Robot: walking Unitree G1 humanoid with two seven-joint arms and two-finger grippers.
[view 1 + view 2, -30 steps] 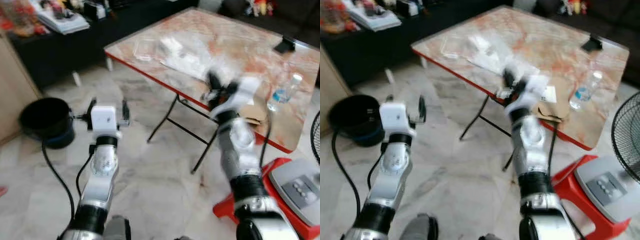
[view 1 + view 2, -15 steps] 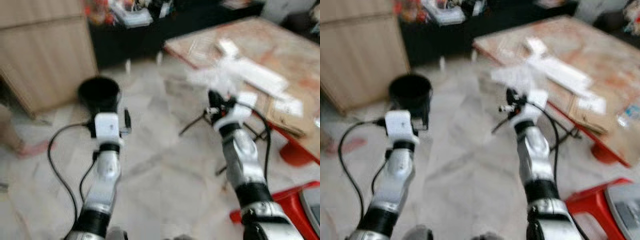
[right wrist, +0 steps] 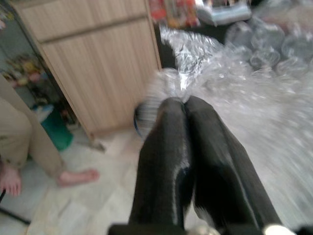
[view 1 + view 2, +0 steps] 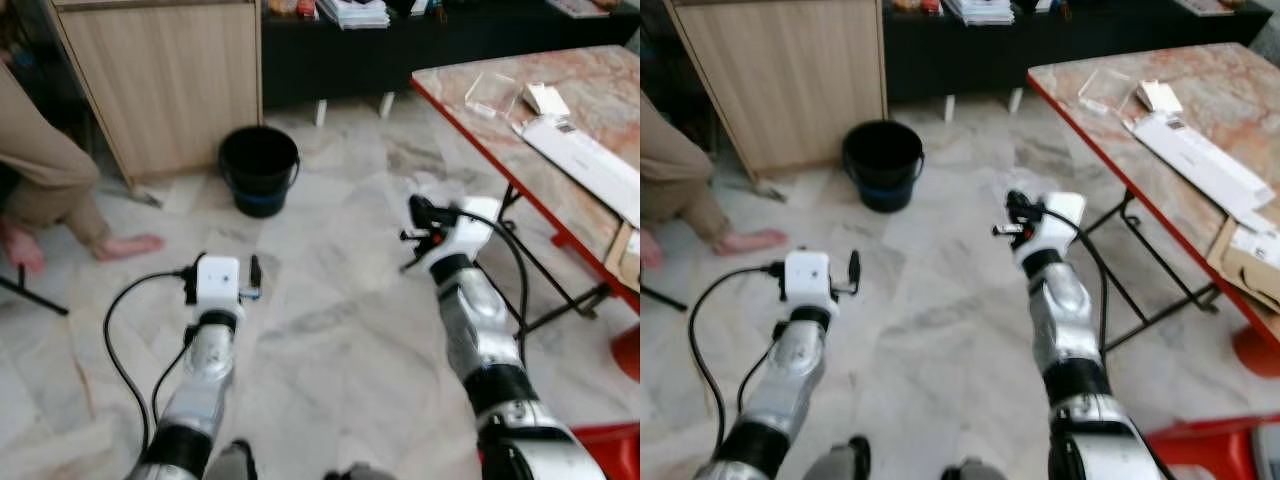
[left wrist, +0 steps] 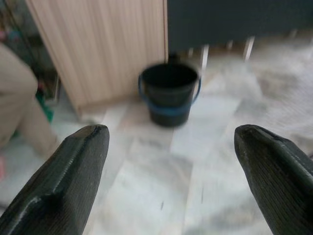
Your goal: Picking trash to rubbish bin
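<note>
A crumpled sheet of clear plastic wrap (image 3: 230, 73) was pinched between the closed fingers of the right pincer (image 3: 186, 105), which was held above the marble floor (image 4: 330, 330) beside the bench (image 4: 600, 90). The left pincer (image 5: 171, 147) was held wide apart and carried nothing. It was aimed at the black bucket (image 4: 259, 168), which stood on the floor near the corner of a wooden cabinet (image 4: 165, 80).

We see the trash as a crumpled sheet of clear bubble wrap (image 3: 230, 73), glinting and bunched, pinched at one edge between the closed fingers of the right gripper (image 3: 185, 105) and held up above the marble floor. From the head views it is faint, perhaps a pale haze before that gripper. The rubbish bin (image 4: 259, 170), a black bucket with a blue band, stands upright and open-mouthed beside the wooden cabinet, well apart from the wrap.
</note>
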